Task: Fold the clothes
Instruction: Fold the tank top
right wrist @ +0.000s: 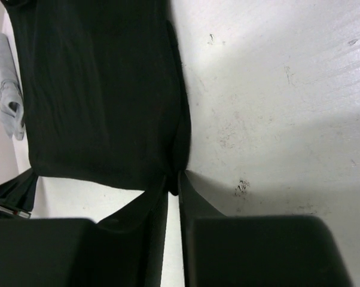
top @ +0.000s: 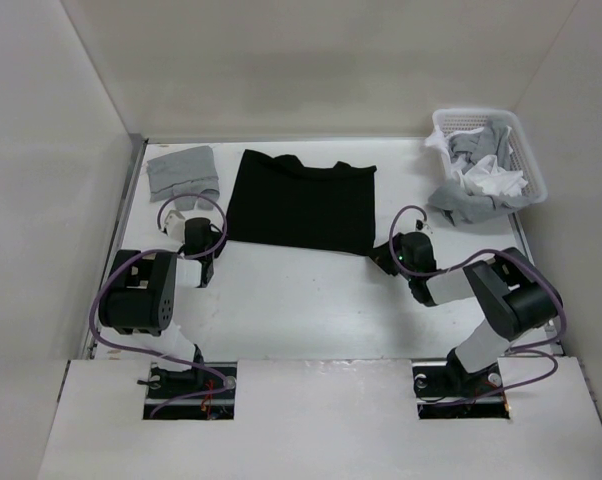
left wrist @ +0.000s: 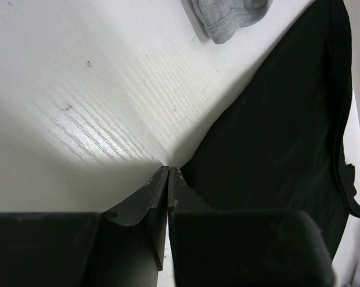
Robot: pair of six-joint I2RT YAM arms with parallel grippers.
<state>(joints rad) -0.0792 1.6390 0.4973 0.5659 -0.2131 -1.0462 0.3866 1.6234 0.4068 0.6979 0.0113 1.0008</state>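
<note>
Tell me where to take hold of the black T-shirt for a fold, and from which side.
Pinch the black T-shirt at its two near corners, coming in low from the near side. It lies flat with that straight edge closest, and the left gripper and right gripper sit at those corners.

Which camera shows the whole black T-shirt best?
The top external view: the black T-shirt lies spread out there, all edges visible. The left wrist view shows only one side and a near corner; the right wrist view crops it too.
</note>
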